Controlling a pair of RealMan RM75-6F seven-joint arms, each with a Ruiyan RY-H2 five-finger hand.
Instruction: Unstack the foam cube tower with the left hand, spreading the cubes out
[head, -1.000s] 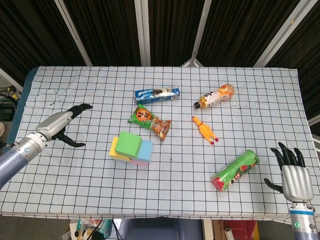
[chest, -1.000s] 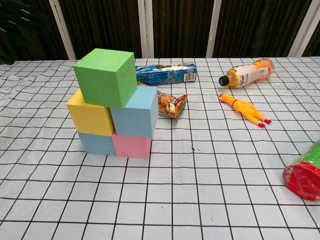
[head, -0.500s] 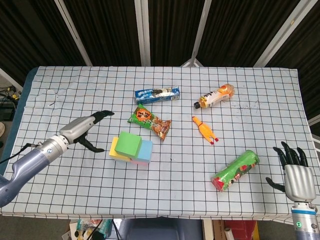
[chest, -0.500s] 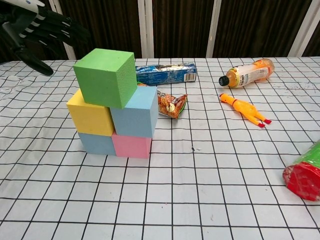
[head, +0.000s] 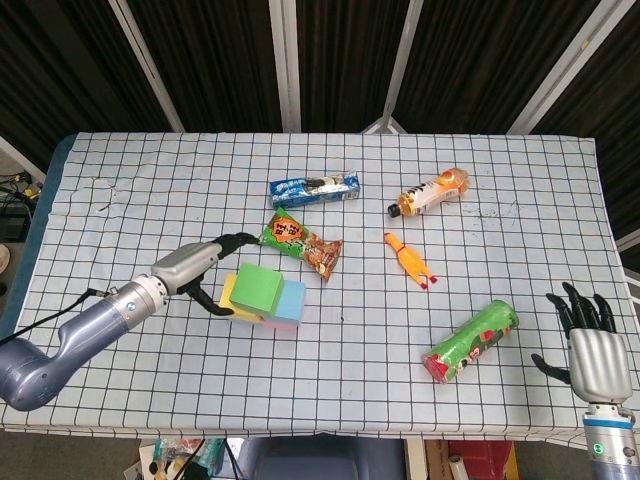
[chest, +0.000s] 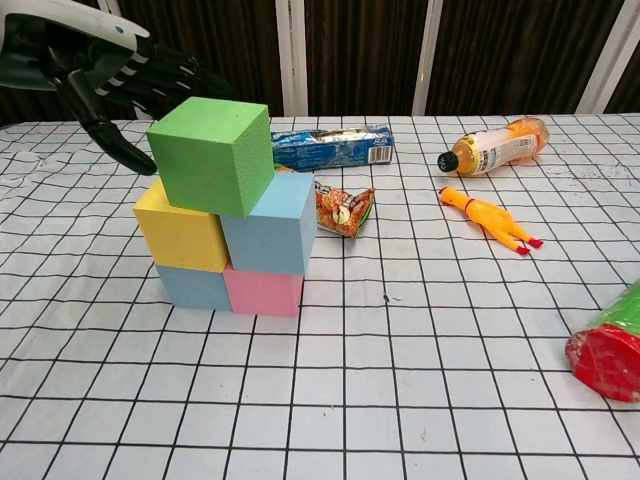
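Observation:
The foam cube tower stands left of the table's middle: a green cube (chest: 214, 152) (head: 259, 289) sits tilted on top of a yellow cube (chest: 180, 235) and a blue cube (chest: 268, 227), with a grey-blue cube (chest: 193, 288) and a pink cube (chest: 264, 292) beneath. My left hand (head: 205, 268) (chest: 118, 72) hovers open just left of the green cube, fingers spread, thumb low beside the yellow cube, not gripping anything. My right hand (head: 588, 340) rests open at the table's near right edge.
Behind the tower lie a snack packet (head: 299, 243), a blue biscuit pack (head: 314, 187), an orange drink bottle (head: 430, 192) and a rubber chicken (head: 409, 259). A green and red can (head: 470, 341) lies near the right front.
My left hand has travelled rightward across the table, from well left of the tower to right beside the green cube. The cubes and the right hand have not moved.

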